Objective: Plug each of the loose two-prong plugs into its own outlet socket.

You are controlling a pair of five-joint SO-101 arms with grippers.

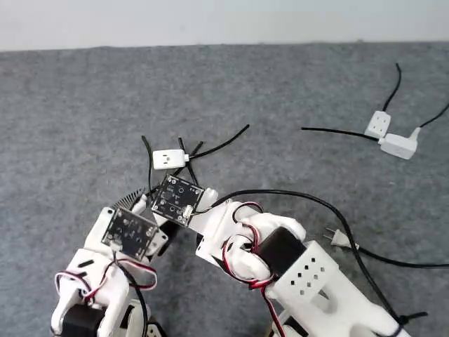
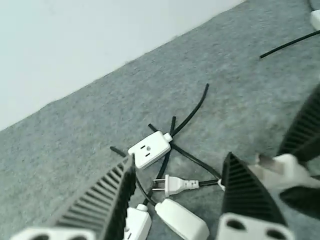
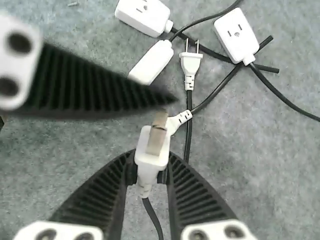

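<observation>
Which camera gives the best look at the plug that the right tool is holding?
The right wrist view: the held plug sits close up, clamped in the right tool, prongs pointing outward. The left wrist view catches it side-on at the frame's edge. In the high view the wrist boards cover that spot.

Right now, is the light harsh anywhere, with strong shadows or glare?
High view: soft, even light, only faint shadows on the grey carpet. Left wrist view: pale wall bright, no glare. Right wrist view: the white plug in the right hand shows no glare.
</observation>
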